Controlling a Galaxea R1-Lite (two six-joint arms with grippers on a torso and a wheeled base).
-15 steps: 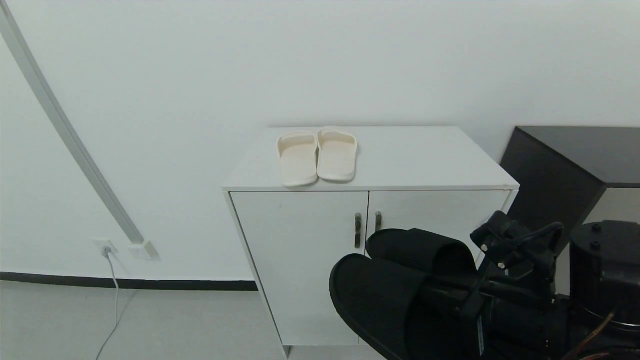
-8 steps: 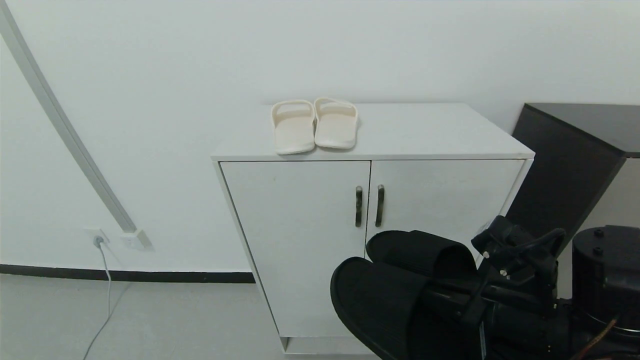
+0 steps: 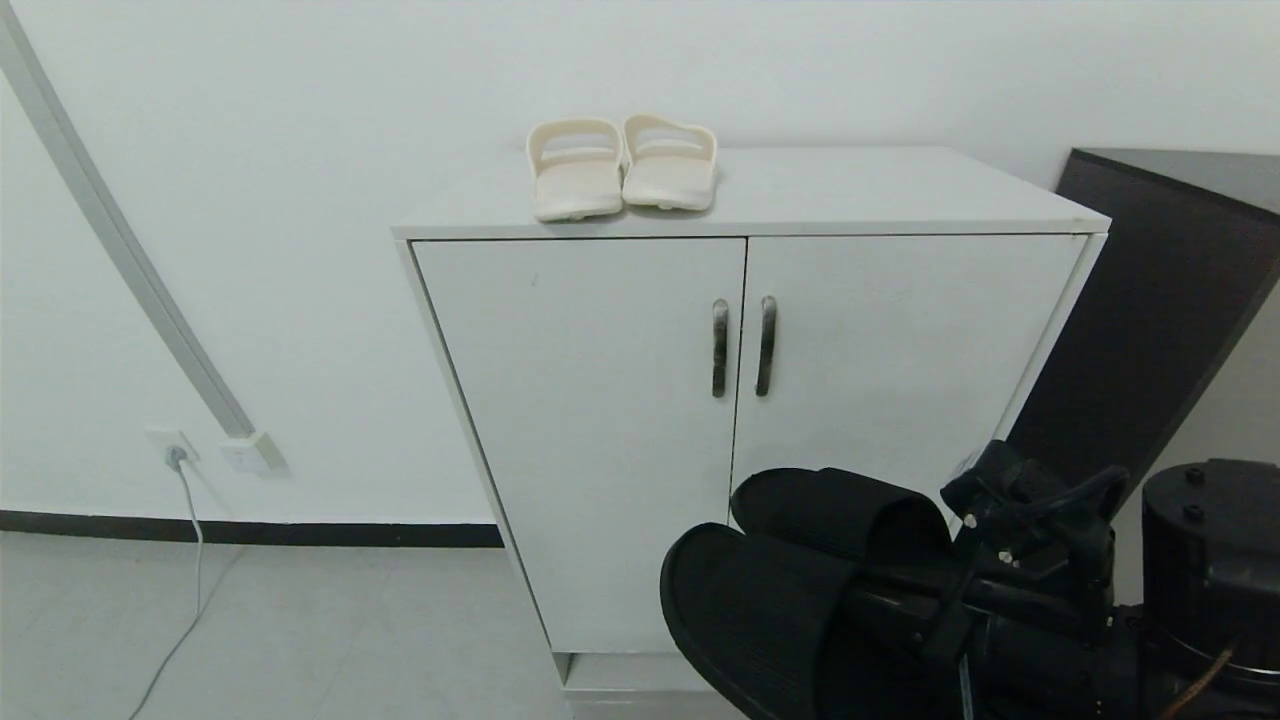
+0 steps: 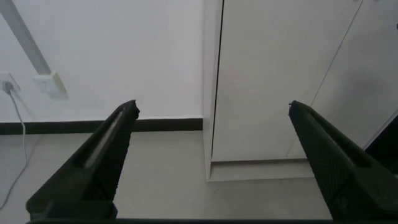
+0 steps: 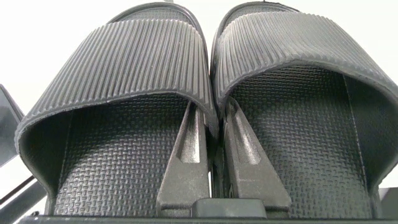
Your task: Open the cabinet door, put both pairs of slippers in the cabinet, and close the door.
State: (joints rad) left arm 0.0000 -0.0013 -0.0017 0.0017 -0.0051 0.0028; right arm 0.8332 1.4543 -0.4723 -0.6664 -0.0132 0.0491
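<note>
A white two-door cabinet [image 3: 600, 440] stands against the wall, both doors shut, two dark handles [image 3: 741, 346] at the middle seam. A pair of cream slippers [image 3: 620, 167] lies on its top near the left. My right gripper [image 5: 214, 149] is shut on a pair of black slippers [image 3: 800, 590], its fingers [image 5: 186, 155] pinching the two inner edges together, low in front of the right door. My left gripper [image 4: 211, 109] is held open well above the floor, facing the cabinet's lower left corner [image 4: 214, 155].
A dark cabinet [image 3: 1160, 300] stands right of the white one. On the wall at the left, a slanted grey conduit [image 3: 110, 240] runs down to sockets [image 3: 215, 452] with a cable [image 3: 175, 590] trailing onto the grey floor.
The head view has dropped, so the cabinet sits higher in the picture and its front shows more. The right gripper holds the black slippers as before.
</note>
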